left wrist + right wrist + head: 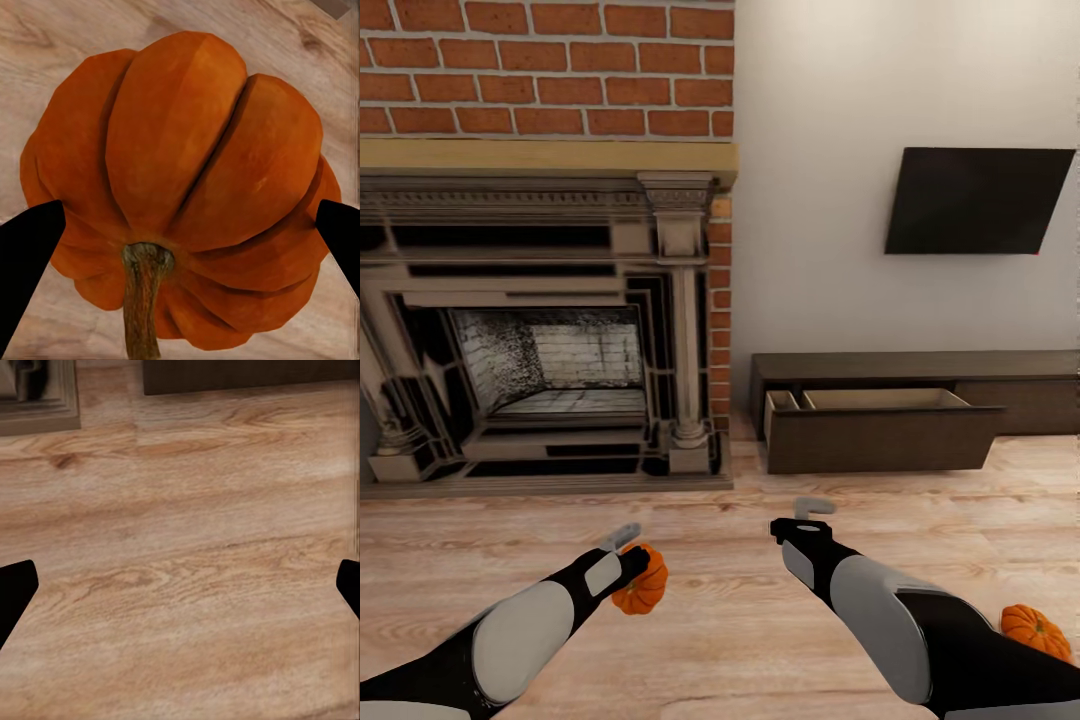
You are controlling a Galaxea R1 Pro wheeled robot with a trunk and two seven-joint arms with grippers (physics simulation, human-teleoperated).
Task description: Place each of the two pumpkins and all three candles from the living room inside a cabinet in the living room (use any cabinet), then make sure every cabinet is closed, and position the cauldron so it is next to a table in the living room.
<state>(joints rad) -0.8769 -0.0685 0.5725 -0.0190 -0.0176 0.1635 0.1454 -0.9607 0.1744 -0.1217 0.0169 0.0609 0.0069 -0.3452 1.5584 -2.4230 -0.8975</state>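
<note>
Orange pumpkin (642, 587) sits between the two fingers of the left gripper (628, 560), low over the wood floor (720, 620). In the left wrist view this pumpkin (187, 195) is big and close, w/ its brown stem (144, 300) toward the camera & a black fingertip (26, 255) pressed on each side. So the left fingers are closed on it. A 2nd pumpkin (1036, 630) lies on the floor by the right arm's elbow, well apart from the first.

Right gripper (807, 515) hangs over bare floor, holding nothing. In the right wrist view its fingertips (15, 589) are far apart, at both edges, w/ planks between.

Farther off, the dark brown cabinet (920, 385) stands vs. the white wall. One drawer (880, 425) is pulled out, pale tan inside. Left of it is the grey-black fireplace (540, 330) w/ red bricks (550, 65) above. A black TV (975, 200) hangs on the wall over the cabinet.
</note>
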